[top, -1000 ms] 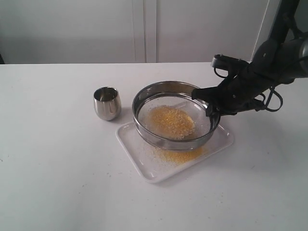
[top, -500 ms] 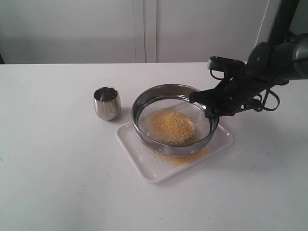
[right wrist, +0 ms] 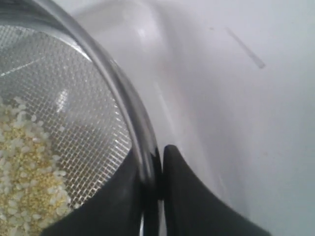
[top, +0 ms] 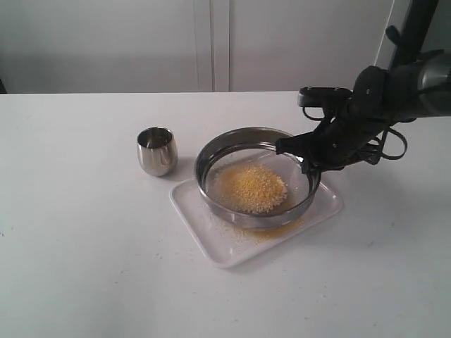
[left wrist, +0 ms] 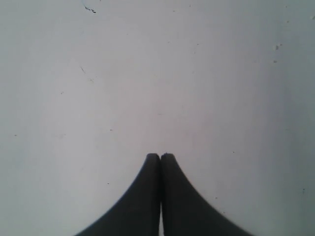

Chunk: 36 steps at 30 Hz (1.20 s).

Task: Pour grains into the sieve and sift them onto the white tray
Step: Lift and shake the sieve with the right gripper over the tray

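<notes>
The round steel sieve (top: pixel 211 156) hangs tilted just over the white tray (top: pixel 204 232), holding a heap of yellow grains (top: pixel 251 186) on its mesh. My right gripper (top: pixel 304 156) is shut on the sieve's right rim, one finger inside and one outside. The right wrist view shows the rim (right wrist: pixel 129 93) pinched between the gripper (right wrist: pixel 156 162) fingers, with grains (right wrist: pixel 24 157) on the mesh. A thin scatter of sifted grains (top: pixel 275 229) lies on the tray under the sieve. My left gripper (left wrist: pixel 160 156) is shut on nothing above bare table; the exterior view does not show it.
A small shiny steel cup (top: pixel 156 150) stands upright on the white table (top: pixel 84 267) just left of the sieve and tray. A white wall runs behind the table's far edge.
The right gripper and sieve have shifted slightly lower toward the tray, changing tilt. Fewer grains show on the tray beneath. The cup and tray stayed put.
</notes>
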Motion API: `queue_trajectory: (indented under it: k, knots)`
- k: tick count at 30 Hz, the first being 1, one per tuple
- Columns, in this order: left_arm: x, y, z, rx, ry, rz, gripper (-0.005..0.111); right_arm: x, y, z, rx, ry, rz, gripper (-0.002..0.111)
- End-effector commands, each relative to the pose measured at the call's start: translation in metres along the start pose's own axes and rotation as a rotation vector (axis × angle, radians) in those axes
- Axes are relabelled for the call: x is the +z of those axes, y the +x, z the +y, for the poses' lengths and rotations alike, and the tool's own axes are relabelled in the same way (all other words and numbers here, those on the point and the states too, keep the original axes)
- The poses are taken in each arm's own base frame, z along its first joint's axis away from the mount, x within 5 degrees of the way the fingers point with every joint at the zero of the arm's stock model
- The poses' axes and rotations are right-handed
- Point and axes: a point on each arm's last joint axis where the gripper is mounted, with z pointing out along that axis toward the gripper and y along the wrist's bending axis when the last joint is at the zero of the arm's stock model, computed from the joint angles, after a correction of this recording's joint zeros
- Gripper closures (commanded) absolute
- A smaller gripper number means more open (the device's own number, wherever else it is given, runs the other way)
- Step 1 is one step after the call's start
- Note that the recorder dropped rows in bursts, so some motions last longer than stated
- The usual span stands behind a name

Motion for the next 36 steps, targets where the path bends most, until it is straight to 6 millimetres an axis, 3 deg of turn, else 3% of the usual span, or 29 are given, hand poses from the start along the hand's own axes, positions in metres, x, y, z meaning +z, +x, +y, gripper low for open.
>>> queue_trajectory:
  k: [1,3,6,7,10,11,12,13,16,20,24,26,29,31,33,36]
  knots:
    - [0.000,0.002,0.000,0.004,0.000,0.004,0.107,-0.007,-0.005,0.002,0.037,-0.018,-0.025,0.108]
    - [0.000,0.002,0.000,0.004,0.000,0.004,0.107,-0.008,-0.006,0.012,-0.006,-0.029,-0.036,0.108]
    - [0.000,0.002,0.000,0.004,0.000,0.004,0.107,-0.019,-0.026,-0.011,0.140,-0.009,-0.098,0.108]
    - [0.000,0.002,0.000,0.004,0.000,0.004,0.107,-0.019,-0.025,-0.011,0.166,-0.019,-0.092,0.108]
    - [0.000,0.002,0.000,0.004,0.000,0.004,0.107,-0.014,-0.015,0.014,-0.051,-0.022,-0.033,0.108]
    - [0.000,0.002,0.000,0.004,0.000,0.004,0.107,-0.017,-0.019,0.009,-0.042,-0.007,-0.051,0.108]
    - [0.000,0.002,0.000,0.004,0.000,0.004,0.107,-0.023,-0.028,-0.008,0.052,0.013,-0.077,0.108]
    - [0.000,0.002,0.000,0.004,0.000,0.004,0.107,-0.024,-0.028,-0.012,0.149,-0.012,-0.075,0.108]
    - [0.000,0.002,0.000,0.004,0.000,0.004,0.107,-0.010,-0.016,0.009,0.002,-0.050,-0.003,0.108]
    - [0.000,0.002,0.000,0.004,0.000,0.004,0.107,-0.022,-0.026,-0.015,0.092,-0.031,-0.044,0.108]
    - [0.000,0.002,0.000,0.004,0.000,0.004,0.107,-0.007,-0.014,0.008,-0.048,-0.058,0.019,0.108]
    - [0.000,0.002,0.000,0.004,0.000,0.004,0.107,-0.012,-0.017,-0.001,-0.065,-0.015,0.005,0.108]
    - [0.000,0.002,0.000,0.004,0.000,0.004,0.107,-0.021,-0.022,-0.019,0.073,0.013,-0.015,0.108]
    - [0.000,0.002,0.000,0.004,0.000,0.004,0.107,-0.017,-0.019,-0.011,0.085,-0.033,-0.010,0.108]
    - [0.000,0.002,0.000,0.004,0.000,0.004,0.107,-0.010,-0.012,0.007,-0.033,-0.058,0.022,0.108]
    - [0.000,0.002,0.000,0.004,0.000,0.004,0.107,-0.017,-0.016,0.002,-0.081,-0.003,0.004,0.108]
